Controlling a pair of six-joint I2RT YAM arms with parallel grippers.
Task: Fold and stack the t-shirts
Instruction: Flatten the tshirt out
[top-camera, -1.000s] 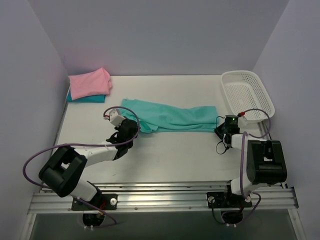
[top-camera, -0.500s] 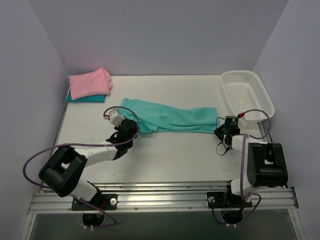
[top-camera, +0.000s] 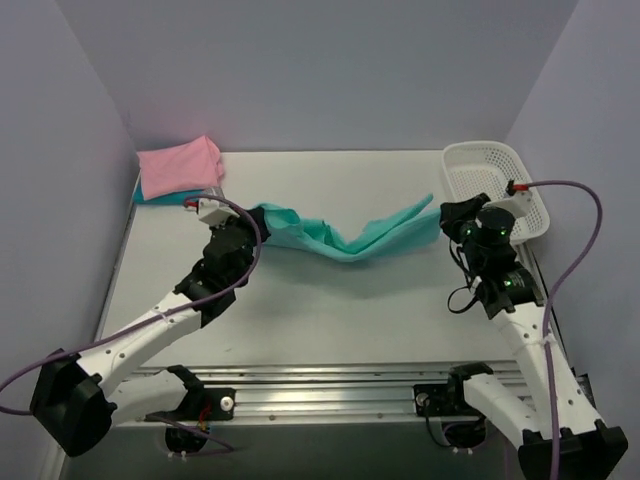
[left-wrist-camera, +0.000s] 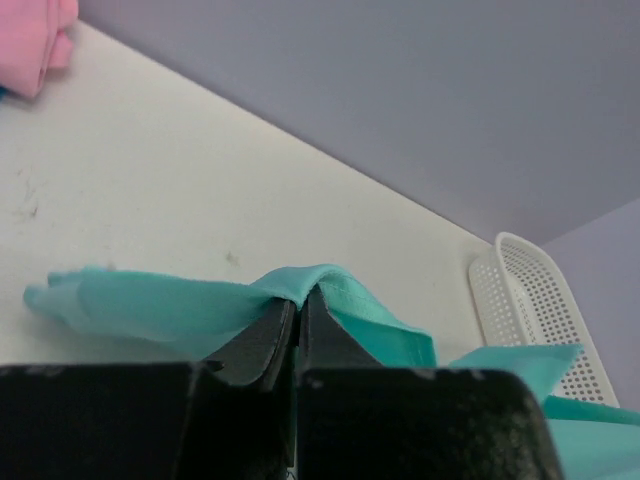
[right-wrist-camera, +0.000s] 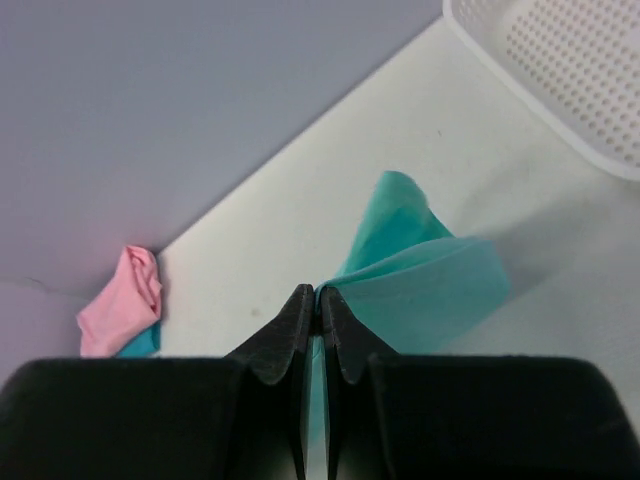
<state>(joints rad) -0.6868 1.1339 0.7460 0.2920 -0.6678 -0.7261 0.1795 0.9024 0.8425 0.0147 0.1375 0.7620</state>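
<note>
- The left gripper is clamping one end of the teal-green t-shirt, and the right gripper is clamping the other end. Both jaw pairs are pressing together on cloth.
- The shirt is hanging between the arms across the centre of the top view, and its middle is sagging toward the table.
- For a clean fold, the arms should be moving level and drawing the cloth taut before laying it down. Uneven tension is likely to leave wrinkles.
- Only the top view is showing the sag; the pink t-shirt is lying on the darker teal-blue t-shirt at upper left.
- The wrist views are showing the cloth pinched at the fingertips.
</note>
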